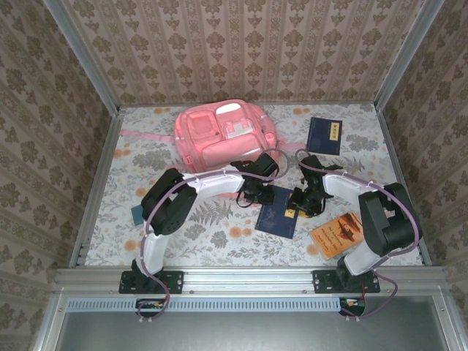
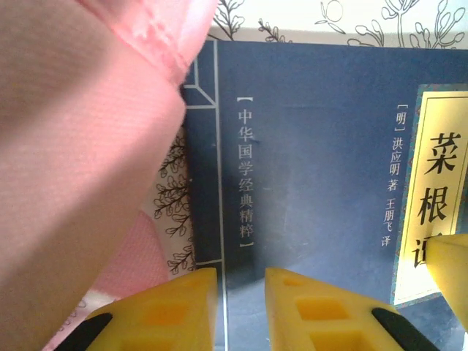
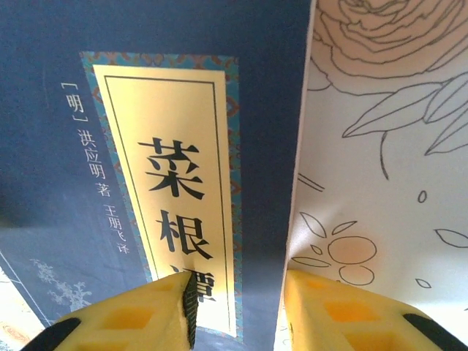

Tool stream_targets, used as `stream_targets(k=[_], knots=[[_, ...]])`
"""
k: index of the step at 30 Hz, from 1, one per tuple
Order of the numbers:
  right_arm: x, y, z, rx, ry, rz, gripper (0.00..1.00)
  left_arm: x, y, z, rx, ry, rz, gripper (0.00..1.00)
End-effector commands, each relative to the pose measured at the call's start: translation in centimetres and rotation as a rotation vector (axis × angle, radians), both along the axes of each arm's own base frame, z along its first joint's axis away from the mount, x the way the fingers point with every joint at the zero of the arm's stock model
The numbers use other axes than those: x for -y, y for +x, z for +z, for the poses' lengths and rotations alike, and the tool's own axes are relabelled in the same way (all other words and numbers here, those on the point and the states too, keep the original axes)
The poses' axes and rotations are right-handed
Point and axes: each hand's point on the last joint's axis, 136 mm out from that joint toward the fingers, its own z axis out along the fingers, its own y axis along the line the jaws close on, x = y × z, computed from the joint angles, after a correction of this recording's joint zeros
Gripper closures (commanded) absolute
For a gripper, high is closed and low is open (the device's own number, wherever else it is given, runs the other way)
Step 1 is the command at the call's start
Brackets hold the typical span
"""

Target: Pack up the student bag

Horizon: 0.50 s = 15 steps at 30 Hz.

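Currently at: both grippers are down on the near book (image 1: 278,219), one at each long edge. I judge this the pick-up of a first item for packing.
Left gripper (image 2: 241,281): jaws a narrow gap apart, straddling the near book's spine edge, one side over the cover and one off it. Nothing is visibly pinched.
Right gripper (image 3: 235,285): jaws set wider, astride the near book's opposite edge, one side over the title label (image 3: 168,146), the other over the cloth (image 3: 380,183). It has hold of nothing that I can see.
Bag (image 1: 219,135): just beyond the near book, to its far left, lying flat with front pockets up. Its pink fabric reaches the near book's corner on the left gripper's side.
Key relation: the near book's long axis runs roughly near-to-far, and the bag lies past its far end and leftward. The coming move looks like a lift and carry away from the robot, and the left arm is the nearer one.
Bag contents: nothing seen inside (the mouth is not visible, so I cannot tell whether a zip is open).
Other items: far book (image 1: 324,135) lies beyond the near book to its far right, and the orange book (image 1: 338,235) just to its right.
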Motion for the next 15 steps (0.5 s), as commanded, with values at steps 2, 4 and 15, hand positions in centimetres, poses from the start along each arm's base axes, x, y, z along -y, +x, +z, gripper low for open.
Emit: stream_targets(k=[2, 4, 15], knots=[[-0.9, 0.2, 1.9, 0.014, 0.060, -0.014, 0.66, -0.4, -1.1, -2.1, -0.054, 0.053, -0.032, 0.77], [-1.4, 0.5, 3.2, 0.037, 0.092, -0.009, 0.68, -0.5, -1.2, -2.5, -0.063, 0.060, -0.032, 0.77], [-0.9, 0.5, 4.5, 0.058, 0.065, -0.015, 0.87, -0.9, -1.2, -2.8, -0.054, 0.076, -0.021, 0.79]])
